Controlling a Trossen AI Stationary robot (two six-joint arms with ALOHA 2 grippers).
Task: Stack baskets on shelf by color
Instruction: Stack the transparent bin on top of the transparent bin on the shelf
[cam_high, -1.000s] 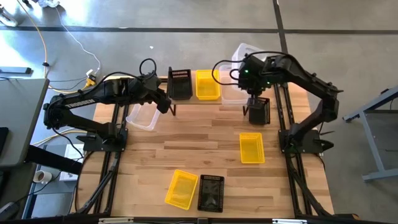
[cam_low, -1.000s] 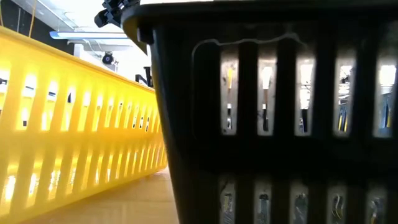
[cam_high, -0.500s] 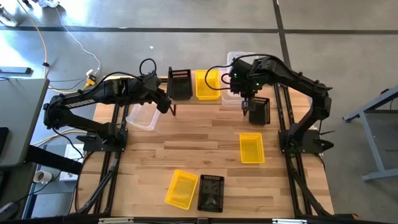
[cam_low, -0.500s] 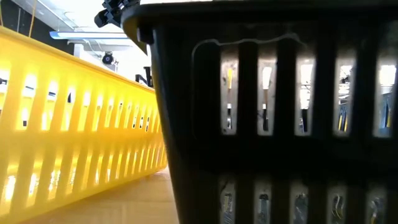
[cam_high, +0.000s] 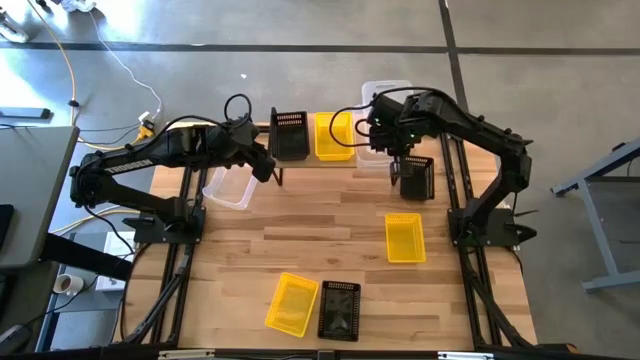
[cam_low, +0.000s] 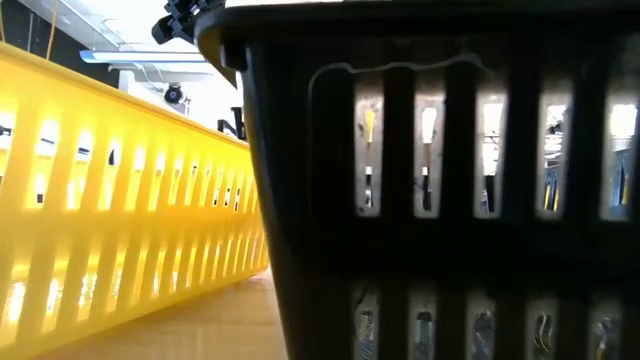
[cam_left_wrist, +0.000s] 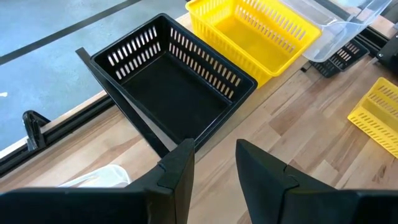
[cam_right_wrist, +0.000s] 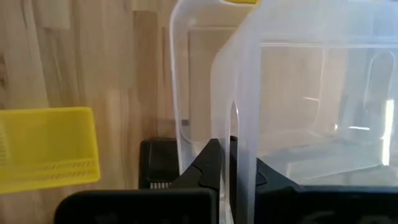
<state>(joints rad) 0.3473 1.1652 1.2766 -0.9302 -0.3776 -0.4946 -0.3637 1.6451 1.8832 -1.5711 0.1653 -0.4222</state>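
Note:
On the shelf (cam_high: 312, 158) at the table's far edge stand a black basket (cam_high: 289, 135) and a yellow basket (cam_high: 333, 135). At its right end is a clear basket (cam_high: 372, 156). My right gripper (cam_high: 394, 160) is shut on a second clear basket (cam_high: 386, 98), held tilted above that one. My left gripper (cam_left_wrist: 214, 163) is open and empty over the table, just near of the black basket (cam_left_wrist: 168, 81). More baskets rest on the tabletop: clear (cam_high: 228, 188), black (cam_high: 417, 177), yellow (cam_high: 404, 238), yellow (cam_high: 292, 303), black (cam_high: 338, 310). My right gripper pinches one wall of the clear basket (cam_right_wrist: 239, 134) between its two fingers, one finger inside the basket and one outside. The fingers come from above. The basket is lifted and tilted, over the clear basket on the shelf; whether the two touch, I cannot tell.
The low view is blocked by a black basket (cam_low: 440, 180) and a yellow basket (cam_low: 120, 200) close to the camera. Black frame rails run along the table's left and right sides. Bare wood lies in the table's middle (cam_high: 320, 220).
My right gripper has moved toward the table's left edge with the clear basket, bringing it over the clear basket at the shelf's right end, next to the yellow one. It has stayed shut on it.

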